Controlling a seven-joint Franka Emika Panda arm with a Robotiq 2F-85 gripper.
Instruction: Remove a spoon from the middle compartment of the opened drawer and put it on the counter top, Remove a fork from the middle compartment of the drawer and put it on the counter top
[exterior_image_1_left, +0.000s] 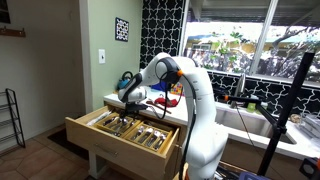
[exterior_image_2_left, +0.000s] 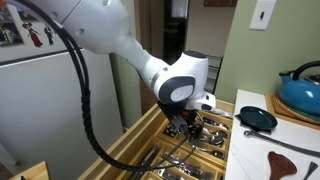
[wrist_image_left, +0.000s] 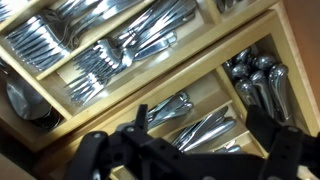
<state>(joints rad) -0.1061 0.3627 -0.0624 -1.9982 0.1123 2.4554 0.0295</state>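
The light wooden drawer (exterior_image_1_left: 112, 141) stands pulled open under the pale counter top (exterior_image_2_left: 292, 138), and its side wall shows in an exterior view (exterior_image_2_left: 140, 136). My gripper (exterior_image_1_left: 124, 116) hangs low over the drawer's dividers (exterior_image_2_left: 186, 127). In the wrist view its dark fingers (wrist_image_left: 195, 152) are spread wide apart and hold nothing. Below the camera are rows of forks (wrist_image_left: 97, 68), spoons (wrist_image_left: 258, 80) and knife-like pieces (wrist_image_left: 205, 124) in wooden-walled sections. I cannot tell which section is the middle compartment. A long spoon lies on the counter top.
A blue pot (exterior_image_2_left: 301, 90), a small black pan (exterior_image_2_left: 258, 118) and a dark wooden spatula (exterior_image_2_left: 290, 166) sit on the counter top. A fridge (exterior_image_2_left: 40, 95) stands beside the drawer. A sink (exterior_image_1_left: 250, 122) and a camera stand (exterior_image_1_left: 286, 110) are beyond the arm.
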